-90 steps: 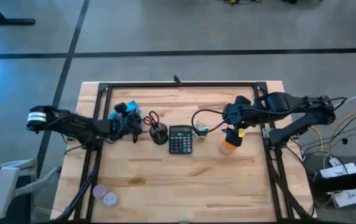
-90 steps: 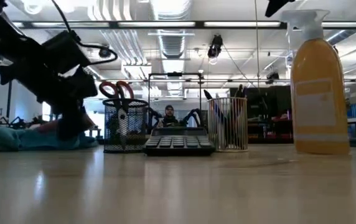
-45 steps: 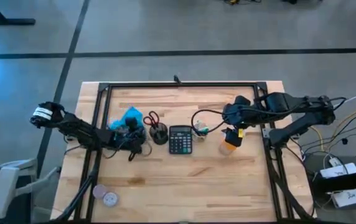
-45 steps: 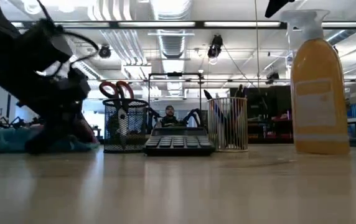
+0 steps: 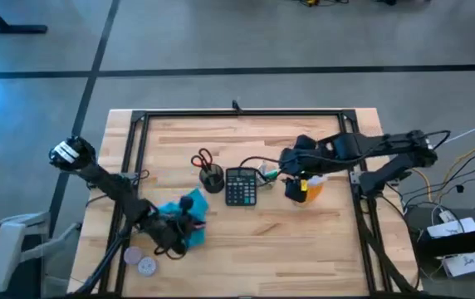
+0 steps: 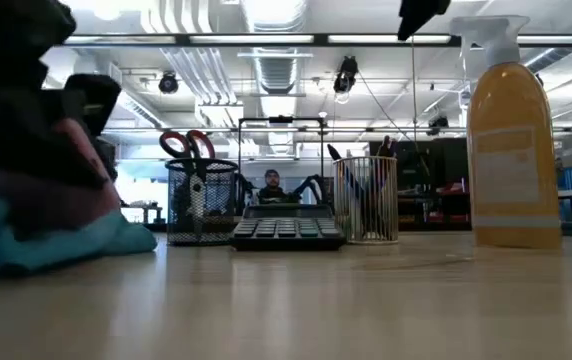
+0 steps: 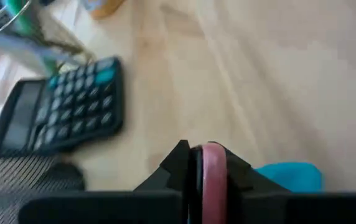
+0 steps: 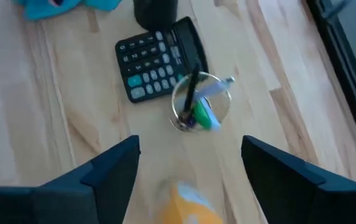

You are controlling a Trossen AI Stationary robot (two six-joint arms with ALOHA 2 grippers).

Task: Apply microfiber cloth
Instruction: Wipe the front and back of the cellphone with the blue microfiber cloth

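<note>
Left gripper (image 5: 186, 226) clamped on the bunched turquoise-blue microfiber cloth (image 5: 173, 210) — pressed to the light wooden table (image 5: 254, 241).

The cloth lies at seven o'clock from the black calculator (image 5: 240, 186). The right gripper (image 5: 291, 181) hovers wide open, empty, over the orange spray bottle (image 5: 308, 188).

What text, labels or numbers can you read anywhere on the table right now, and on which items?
None can be read.
Black calculator: key markings are too blurred to read, and no display digits can be made out.
Orange spray bottle: no legible label on its front.
Microfiber cloth: no print visible.
Two round discs near the table's front left: any markings are too small to tell.
</note>
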